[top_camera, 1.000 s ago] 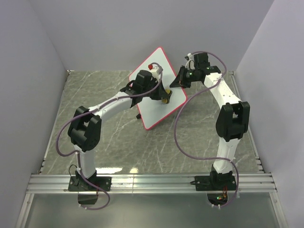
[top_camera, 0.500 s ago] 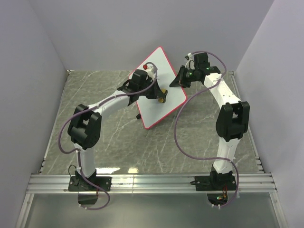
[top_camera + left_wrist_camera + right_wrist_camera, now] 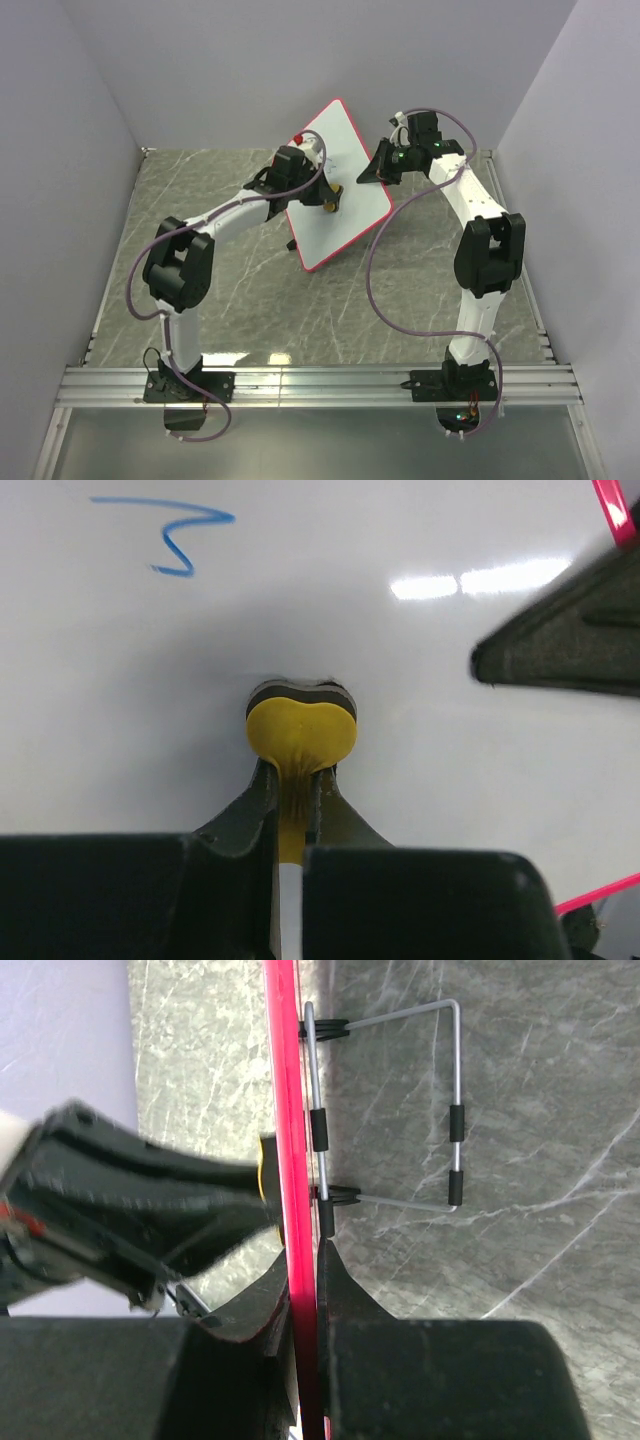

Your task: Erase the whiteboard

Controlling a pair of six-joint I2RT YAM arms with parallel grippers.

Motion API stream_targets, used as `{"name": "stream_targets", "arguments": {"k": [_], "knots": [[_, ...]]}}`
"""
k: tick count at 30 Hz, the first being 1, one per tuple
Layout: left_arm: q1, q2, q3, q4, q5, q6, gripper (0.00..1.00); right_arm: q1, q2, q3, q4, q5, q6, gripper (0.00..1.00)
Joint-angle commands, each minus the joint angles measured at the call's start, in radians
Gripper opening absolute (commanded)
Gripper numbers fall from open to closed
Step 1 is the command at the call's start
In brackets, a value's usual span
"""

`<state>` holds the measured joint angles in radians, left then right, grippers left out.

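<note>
The whiteboard (image 3: 345, 205) stands on the grey marbled worktop (image 3: 230, 290), toward the far side and between the two arms. It is propped up at a tilt, with one rounded corner highest and its white face turned toward the left arm. A thin red rim runs round the board. In the right wrist view, a wire stand (image 3: 440, 1105) with black sleeves sits behind the board and rests on the worktop.

Left claw (image 3: 293, 780): pressed together on the narrow tail of a yellow eraser (image 3: 301, 730). The eraser's rounded head projects beyond the fingertips. Its dark pad layer lies flat against the board face, near the middle of the board. In the top view, the left arm reaches across from the left, with the wrist over the upper left part of the board.

Right claw (image 3: 305, 1260): pinching the board's edge. The red rim passes straight between the two fingers, with one finger on the face side and one on the back. In the top view, this grip is on the board's upper right edge. In the left wrist view, one dark finger of the claw reaches in over the board from the right.

Board surface: one short blue scribble (image 3: 170, 540) shows at the upper left of the left wrist view, well apart from the eraser. The area directly around the eraser is white, with bright light reflections above and to its right.
</note>
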<state>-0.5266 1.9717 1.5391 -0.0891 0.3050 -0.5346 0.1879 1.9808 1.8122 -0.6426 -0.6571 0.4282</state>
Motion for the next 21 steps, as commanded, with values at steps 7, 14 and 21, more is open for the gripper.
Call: {"name": "stream_targets", "arguments": {"k": [7,14,21], "knots": [[-0.176,-0.117,-0.289,-0.058,0.069,0.041,0.0,0.068,-0.027,0.03,-0.032,0.053,0.017,0.0],[-0.129,-0.093,-0.211,-0.093,0.037,0.013,0.0,0.084,-0.027,0.018,-0.026,0.057,0.015,0.0],[0.049,0.09,0.121,-0.168,-0.02,-0.015,0.0,0.119,-0.052,-0.059,0.001,0.045,0.023,0.0]]}}
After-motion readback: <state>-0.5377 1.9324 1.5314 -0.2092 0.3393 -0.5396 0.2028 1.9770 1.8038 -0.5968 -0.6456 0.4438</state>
